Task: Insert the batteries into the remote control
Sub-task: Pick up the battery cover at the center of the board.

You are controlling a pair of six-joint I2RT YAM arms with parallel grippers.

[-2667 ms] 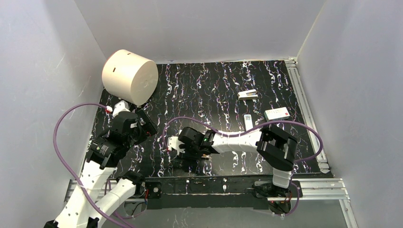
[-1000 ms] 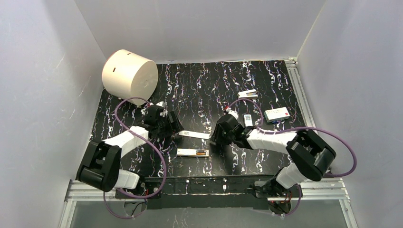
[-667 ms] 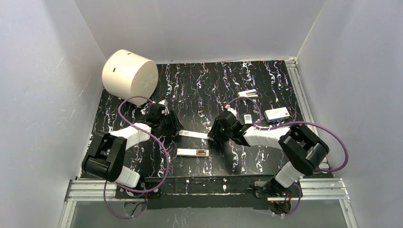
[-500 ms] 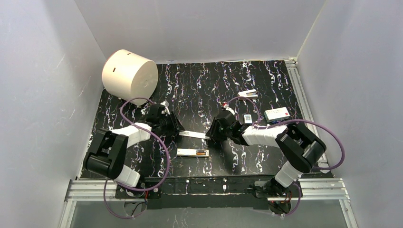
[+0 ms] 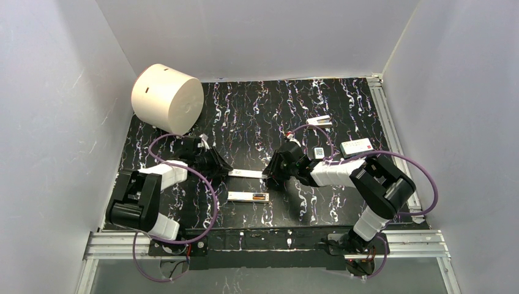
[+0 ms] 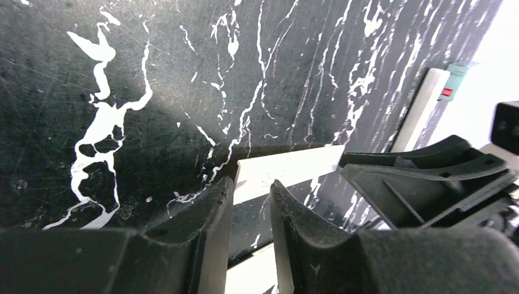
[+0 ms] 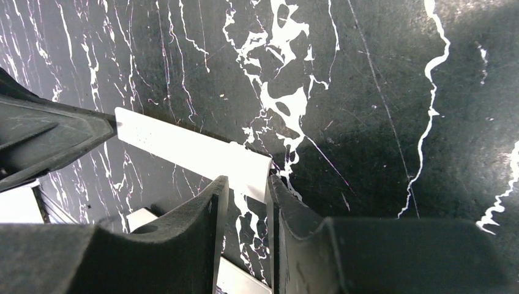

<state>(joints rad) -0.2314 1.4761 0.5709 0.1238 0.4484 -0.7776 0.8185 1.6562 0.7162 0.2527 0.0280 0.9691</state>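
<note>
Top external: slim white bar remote control (image 5: 245, 196) lies recess-up just nearward of both claws, dark copper batteries (image 5: 261, 196) seemingly seated. Plain white strip (image 5: 246, 174), likely the cover, spans narrowed left claw (image 5: 226, 169) and right claw (image 5: 265, 176); grip unclear. Refitting remains.

Top camera is looking down over the whole table (image 5: 343, 104); close wrist cameras are facing each other, sharing the white strip (image 7: 196, 156).
</note>
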